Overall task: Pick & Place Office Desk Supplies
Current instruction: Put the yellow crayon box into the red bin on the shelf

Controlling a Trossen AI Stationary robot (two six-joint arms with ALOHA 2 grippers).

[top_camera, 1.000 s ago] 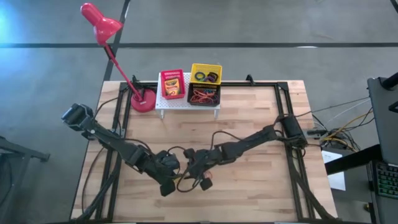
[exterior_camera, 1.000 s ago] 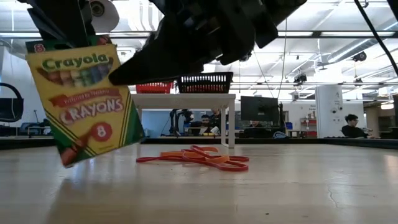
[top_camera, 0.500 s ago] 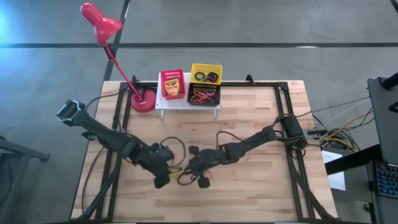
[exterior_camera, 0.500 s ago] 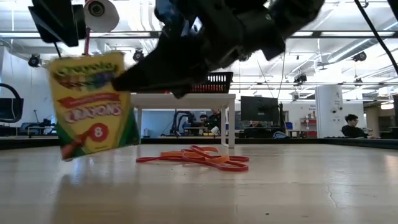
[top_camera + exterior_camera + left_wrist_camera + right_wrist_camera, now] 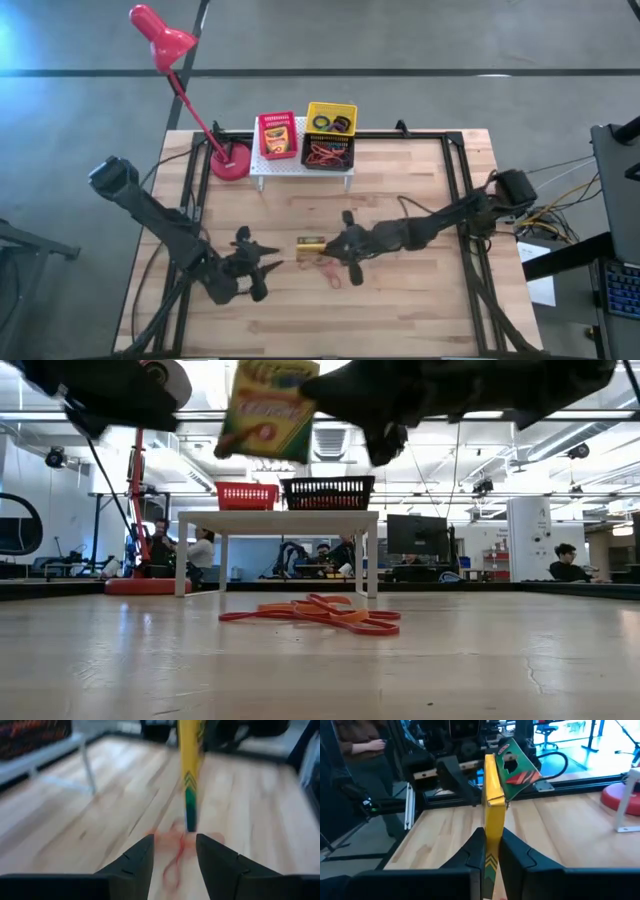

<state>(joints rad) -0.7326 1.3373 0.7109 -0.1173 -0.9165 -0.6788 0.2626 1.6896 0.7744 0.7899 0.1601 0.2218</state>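
A yellow-and-green crayon box (image 5: 308,243) hangs above the middle of the table, and my right gripper (image 5: 333,245) is shut on it. The box's end flap (image 5: 516,766) stands open. Loose orange-red rubber bands (image 5: 328,271) lie on the wood just below it. My left gripper (image 5: 264,267) stands open a little to the left of the box, pointing at it and touching nothing; its wrist view shows the box (image 5: 189,775) edge-on past the open fingers. At the far edge a red basket (image 5: 278,135), a yellow basket (image 5: 331,117) and a black basket (image 5: 328,153) sit on the white rack. My right gripper pinches the crayon box by its two broad faces (image 5: 491,845) between the two fingers (image 5: 470,851), at a side edge, near the flap end. The fingers reach in about level from the table's right. The box (image 5: 268,405) sticks out past the fingertips, tilted and lifted clear of the table.
A red desk lamp (image 5: 229,160) stands at the far left beside the white rack (image 5: 300,168). The red basket holds another crayon box, the black one holds rubber bands. Bare wood lies near and to the right. People sit in the room beyond the table.
The crayon box has stayed in my right gripper. My left gripper has let go and risen a little. My right gripper has kept its hold, risen and gone toward the far right, lifting the box higher and turning it.
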